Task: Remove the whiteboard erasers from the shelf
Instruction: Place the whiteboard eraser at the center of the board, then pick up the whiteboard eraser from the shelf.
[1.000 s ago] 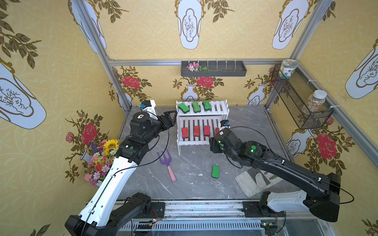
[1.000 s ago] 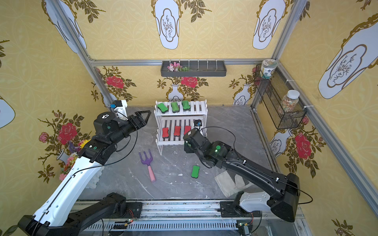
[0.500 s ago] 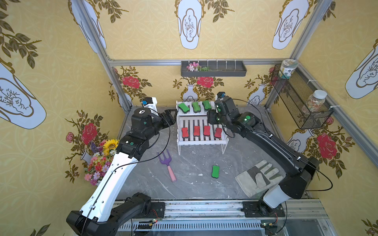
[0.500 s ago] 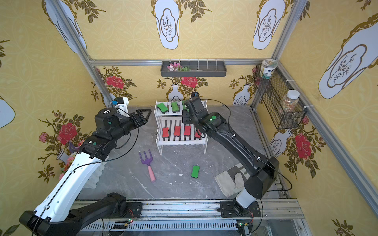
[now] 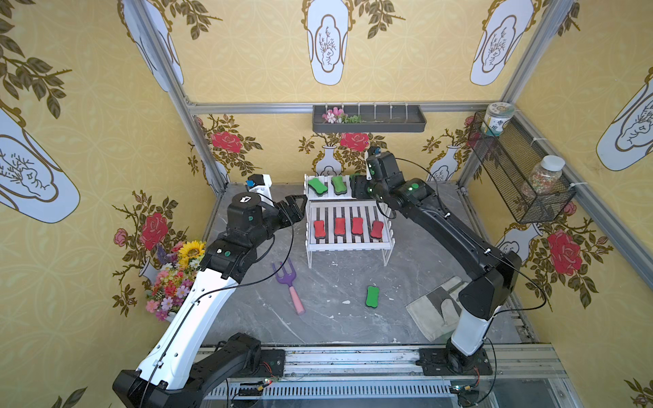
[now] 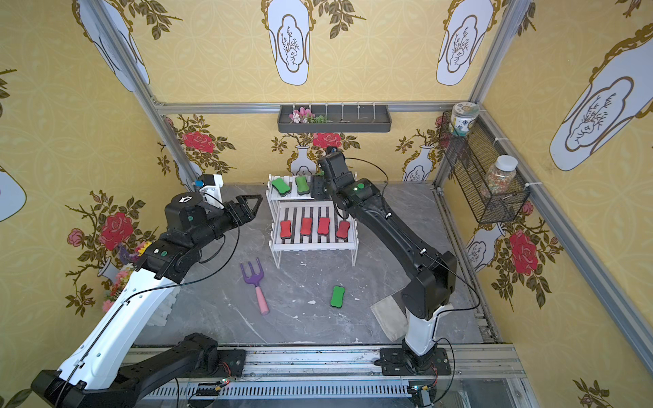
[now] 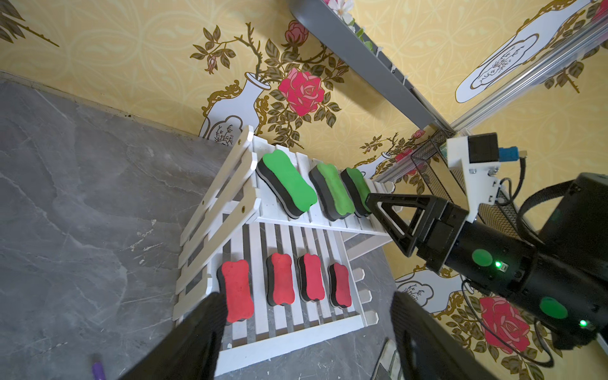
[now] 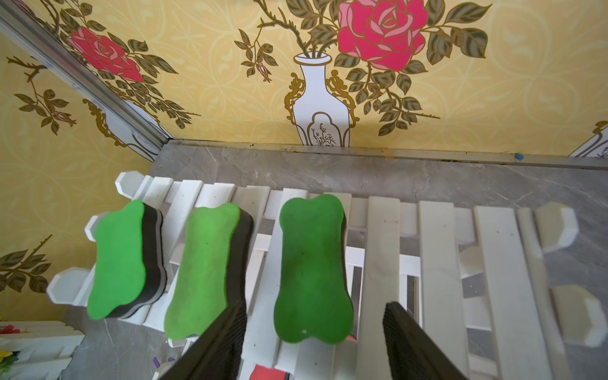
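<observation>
The white two-tier shelf (image 5: 349,245) (image 6: 314,244) stands at the back of the table. Its lower tier carries several red whiteboard erasers (image 5: 339,226) (image 7: 279,283). Three green ones lie on the upper tier (image 8: 120,260) (image 8: 204,269) (image 8: 311,266). My right gripper (image 8: 314,307) (image 5: 357,187) hangs open just above the third green eraser, one finger on each side of it, and hides it in both top views. My left gripper (image 7: 306,297) (image 5: 296,205) is open and empty, left of the shelf, facing the red row. Another green eraser (image 5: 371,296) lies on the table.
A purple garden fork (image 5: 288,282) lies front left of the shelf, and a grey glove (image 5: 434,311) lies beside the right arm's base. A flower bouquet (image 5: 173,272) leans on the left wall. On the walls hang a dark tray (image 5: 369,118) and a mesh basket (image 5: 512,176) holding jars.
My right arm swung from the shelf's front right corner up and back over the upper tier, and its jaws widened. The left arm barely moved.
</observation>
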### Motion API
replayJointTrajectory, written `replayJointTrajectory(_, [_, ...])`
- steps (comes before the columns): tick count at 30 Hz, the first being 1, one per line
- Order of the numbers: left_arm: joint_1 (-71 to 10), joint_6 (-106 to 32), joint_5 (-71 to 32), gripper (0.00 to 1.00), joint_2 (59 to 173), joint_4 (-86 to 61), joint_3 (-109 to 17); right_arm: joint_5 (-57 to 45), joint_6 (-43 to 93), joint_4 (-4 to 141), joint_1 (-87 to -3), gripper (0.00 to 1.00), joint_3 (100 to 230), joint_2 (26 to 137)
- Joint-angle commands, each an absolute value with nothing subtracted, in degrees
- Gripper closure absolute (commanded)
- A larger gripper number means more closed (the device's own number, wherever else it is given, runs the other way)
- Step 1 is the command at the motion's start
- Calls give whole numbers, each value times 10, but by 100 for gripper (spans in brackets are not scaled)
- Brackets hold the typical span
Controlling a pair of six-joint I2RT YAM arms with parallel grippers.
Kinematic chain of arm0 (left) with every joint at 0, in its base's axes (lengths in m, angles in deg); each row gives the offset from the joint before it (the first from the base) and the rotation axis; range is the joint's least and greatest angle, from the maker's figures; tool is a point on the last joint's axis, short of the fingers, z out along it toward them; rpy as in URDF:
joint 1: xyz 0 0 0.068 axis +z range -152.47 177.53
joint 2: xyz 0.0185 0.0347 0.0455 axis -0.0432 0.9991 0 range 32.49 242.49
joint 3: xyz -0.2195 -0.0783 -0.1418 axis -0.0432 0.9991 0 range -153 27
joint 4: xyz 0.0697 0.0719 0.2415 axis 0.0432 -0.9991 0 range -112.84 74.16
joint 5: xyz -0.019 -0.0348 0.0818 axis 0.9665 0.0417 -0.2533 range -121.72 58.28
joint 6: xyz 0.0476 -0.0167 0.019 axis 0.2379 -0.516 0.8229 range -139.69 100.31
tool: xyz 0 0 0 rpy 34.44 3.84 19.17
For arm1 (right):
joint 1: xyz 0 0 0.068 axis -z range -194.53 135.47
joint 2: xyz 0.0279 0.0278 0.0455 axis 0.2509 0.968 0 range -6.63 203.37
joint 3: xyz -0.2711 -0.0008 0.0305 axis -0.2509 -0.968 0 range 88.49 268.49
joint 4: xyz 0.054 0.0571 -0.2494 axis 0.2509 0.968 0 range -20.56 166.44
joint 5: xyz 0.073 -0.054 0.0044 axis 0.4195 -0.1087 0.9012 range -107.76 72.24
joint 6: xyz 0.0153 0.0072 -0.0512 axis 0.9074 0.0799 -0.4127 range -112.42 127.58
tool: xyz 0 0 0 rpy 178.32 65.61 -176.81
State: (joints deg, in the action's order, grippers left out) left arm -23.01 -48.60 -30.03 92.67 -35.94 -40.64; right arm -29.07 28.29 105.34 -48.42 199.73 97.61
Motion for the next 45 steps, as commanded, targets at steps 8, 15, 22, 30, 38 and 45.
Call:
replayJointTrajectory(8, [-229, -476, -301, 14, 923, -343, -398, -307, 265, 1062, -483, 31, 2028, 1011])
replayJointTrajectory(15, [-229, -476, -300, 12, 923, -336, -399, -314, 259, 1076, -483, 37, 2039, 1020])
replayJointTrajectory(22, [-230, -473, -287, 1, 920, -337, -401, -315, 257, 1096, -485, 43, 2054, 1034])
replayJointTrajectory(30, [-230, -471, -278, 0, 909, -330, -402, -309, 252, 1085, -491, 57, 2054, 1026])
replayJointTrajectory(38, [-230, -472, -277, 0, 903, -322, -399, -289, 252, 1057, -491, 61, 2042, 984])
replayJointTrajectory(45, [-229, -476, -277, 1, 903, -319, -395, -261, 267, 1036, -493, 61, 1987, 905])
